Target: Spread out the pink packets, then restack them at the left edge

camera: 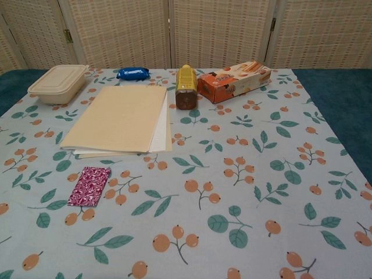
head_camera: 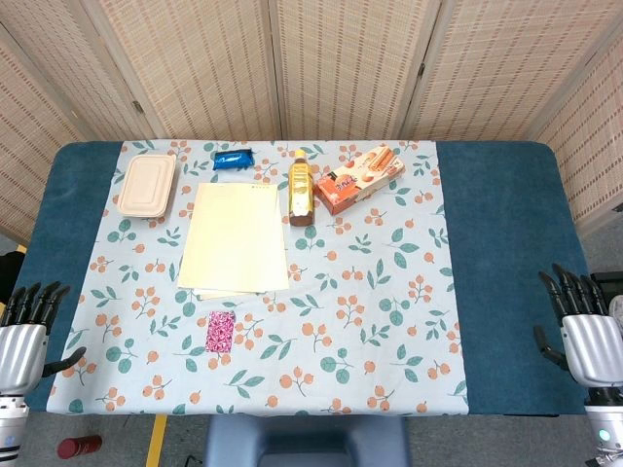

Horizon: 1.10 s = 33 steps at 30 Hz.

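Down near the front edge of the bench (head_camera: pixel 501 282), the pink packets (head_camera: pixel 221 332) lie as one neat stack on the leaf-and-berry cloth (head_camera: pixel 370 292), just in front of the cream paper sheets (head_camera: pixel 236 236) and close to their front left corner. Behind those sheets, at their far left, sits a beige lidded container (head_camera: pixel 148 184); a small blue packet (head_camera: pixel 233 160) lies just behind their far edge. At the far right corner of the sheets stands a yellow bottle (head_camera: pixel 302 187), and just right of it lies an orange snack box (head_camera: pixel 359 178), set at an angle. Both hands are well apart from the sheets, off the two front corners of the bench: the left hand (head_camera: pixel 25 336) and the right hand (head_camera: pixel 584 326) each hold nothing, fingers (head_camera: pixel 569 288) extended and slightly apart, pointing toward the far side. Only the head view shows them.
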Tool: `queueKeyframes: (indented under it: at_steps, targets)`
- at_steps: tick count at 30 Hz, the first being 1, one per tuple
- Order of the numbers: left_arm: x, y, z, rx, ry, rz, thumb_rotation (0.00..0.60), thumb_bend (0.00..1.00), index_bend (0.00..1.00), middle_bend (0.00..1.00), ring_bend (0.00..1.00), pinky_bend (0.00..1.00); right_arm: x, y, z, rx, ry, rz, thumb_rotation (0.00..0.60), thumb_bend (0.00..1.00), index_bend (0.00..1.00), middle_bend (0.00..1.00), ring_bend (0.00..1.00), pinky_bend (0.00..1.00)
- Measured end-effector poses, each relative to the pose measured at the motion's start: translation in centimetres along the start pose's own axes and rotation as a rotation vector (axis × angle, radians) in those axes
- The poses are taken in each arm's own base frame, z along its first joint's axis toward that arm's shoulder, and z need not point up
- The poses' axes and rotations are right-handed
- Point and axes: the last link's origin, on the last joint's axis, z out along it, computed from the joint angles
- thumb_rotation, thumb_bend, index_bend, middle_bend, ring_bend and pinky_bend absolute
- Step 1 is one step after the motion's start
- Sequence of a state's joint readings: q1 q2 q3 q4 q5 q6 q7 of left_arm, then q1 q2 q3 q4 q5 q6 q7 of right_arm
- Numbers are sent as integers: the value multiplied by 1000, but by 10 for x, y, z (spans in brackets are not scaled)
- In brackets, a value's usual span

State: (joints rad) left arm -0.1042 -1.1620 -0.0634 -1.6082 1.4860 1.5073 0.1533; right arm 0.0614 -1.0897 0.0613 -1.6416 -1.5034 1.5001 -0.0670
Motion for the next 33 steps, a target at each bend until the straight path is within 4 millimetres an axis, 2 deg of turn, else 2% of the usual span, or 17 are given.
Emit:
queueKeyframes:
  at_steps: [22, 28, 33]
  targets:
    - [1, 7, 2, -51, -8, -1, 600, 214, 204, 130, 62, 0, 2, 6, -6, -14, 14, 10, 600, 452, 5, 11, 0, 0]
    - [2, 20, 8, -137, -32, -34, 600, 217, 215, 130, 68, 0, 2, 5, -7, -16, 15, 10, 600, 452, 5, 11, 0, 0]
    - [2, 33, 22, -230, -58, -39, 600, 216, 244, 130, 80, 0, 2, 5, -7, -22, 19, 8, 600, 453, 5, 11, 0, 0]
